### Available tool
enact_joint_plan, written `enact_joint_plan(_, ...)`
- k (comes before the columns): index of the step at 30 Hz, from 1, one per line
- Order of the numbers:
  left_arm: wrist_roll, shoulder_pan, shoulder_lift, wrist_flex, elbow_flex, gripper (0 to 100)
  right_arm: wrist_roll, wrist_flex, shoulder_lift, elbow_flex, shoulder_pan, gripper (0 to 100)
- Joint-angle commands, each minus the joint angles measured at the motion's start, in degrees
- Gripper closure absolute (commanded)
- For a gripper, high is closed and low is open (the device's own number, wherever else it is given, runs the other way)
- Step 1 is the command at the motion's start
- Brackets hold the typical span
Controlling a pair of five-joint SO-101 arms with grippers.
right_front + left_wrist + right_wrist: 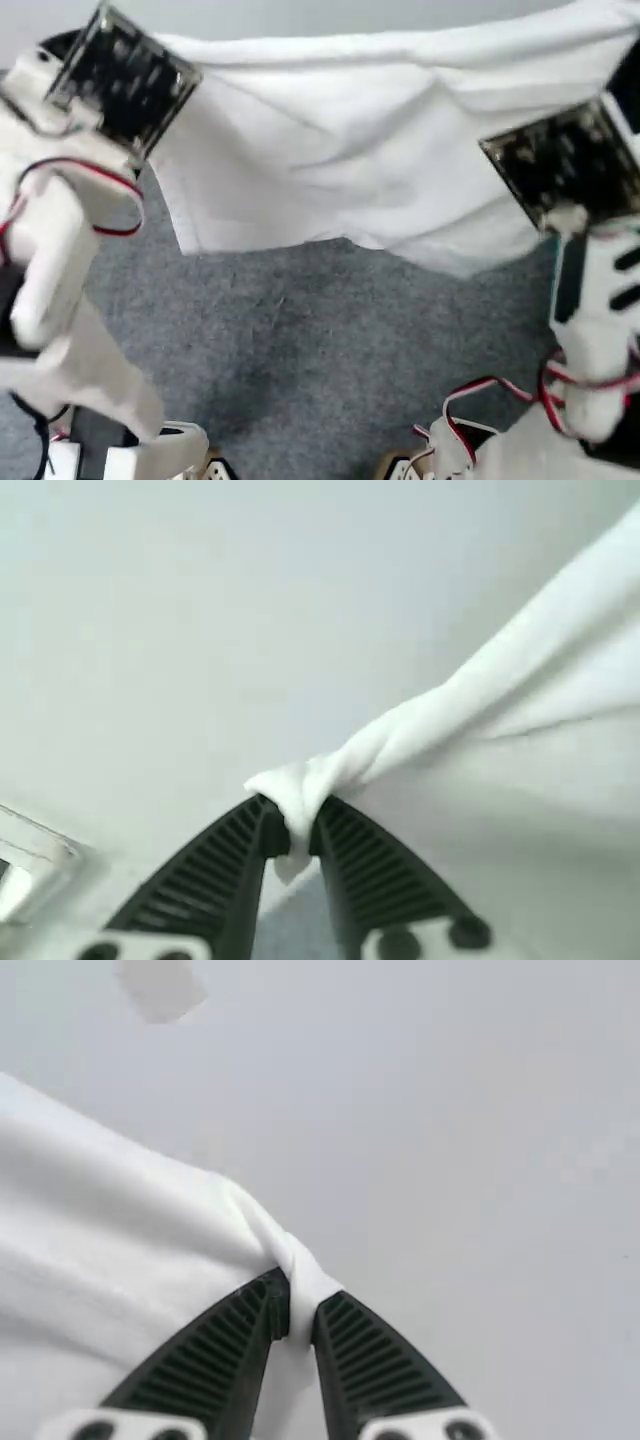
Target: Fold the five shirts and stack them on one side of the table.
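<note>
White shirt [350, 170] hangs creased above grey table [300, 350], stretched between left gripper [292, 832] and right gripper [300, 1312], both clamped on bunched fabric.

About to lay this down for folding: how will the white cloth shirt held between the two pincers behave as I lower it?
Probably very floppy: the white cloth shirt sags and creases between the left pincer and right pincer. Likely light, since small bunched pinches hold it up. Its hanging hem may drag and wrinkle on the grey felt table.
</note>
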Motion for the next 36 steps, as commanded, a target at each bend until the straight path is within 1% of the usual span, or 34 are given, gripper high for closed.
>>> enact_joint_plan(1, -1.2, -0.7, -2.0, 1.7, -8.0, 99, 0.6, 0.2, -2.5, -5.3, 4.7, 99.0)
enact_joint_plan(3, -1.2, -0.7, -2.0, 3.7, -11.3, 99, 0.6, 2.2, -4.5, -5.6, 6.7, 99.0)
enact_joint_plan(6, -1.1, -1.2, -3.1, 3.8, -14.2, 99, 0.7, 5.3, -8.0, -5.5, 8.2, 99.0)
enact_joint_plan(9, -1.1, -3.0, -5.7, 3.8, -14.0, 99, 3.0, 8.0, -10.7, -5.5, 9.1, 99.0)
enact_joint_plan(12, -1.1, -3.2, -9.1, 3.9, -9.9, 99, 5.3, 10.2, -12.4, -5.5, 9.2, 99.0)
enact_joint_plan(15, -1.1, -3.1, -14.3, 3.9, -1.9, 99, 6.0, 12.8, -13.1, -5.5, 9.2, 99.0)
enact_joint_plan(19, -1.3, -2.7, -22.3, 3.9, 12.3, 99, 5.7, 15.6, -13.1, -5.5, 9.1, 99.0)
enact_joint_plan(24, -6.1, -2.7, -32.8, 3.9, 28.2, 99, 5.6, 19.9, -13.2, -5.5, 9.0, 99.0)
enact_joint_plan(29, -6.5, -2.7, -39.8, 3.5, 42.8, 99, 5.5, 26.9, -12.4, -5.0, 8.8, 99.0)
enact_joint_plan(33, -6.5, -2.8, -40.4, 1.2, 52.4, 99, 5.5, 29.9, -10.9, 2.8, 3.5, 99.0)
enact_joint_plan(36, -6.3, -2.6, -40.3, -3.6, 59.0, 99, 5.5, 29.3, -10.3, 10.7, 2.0, 99.0)
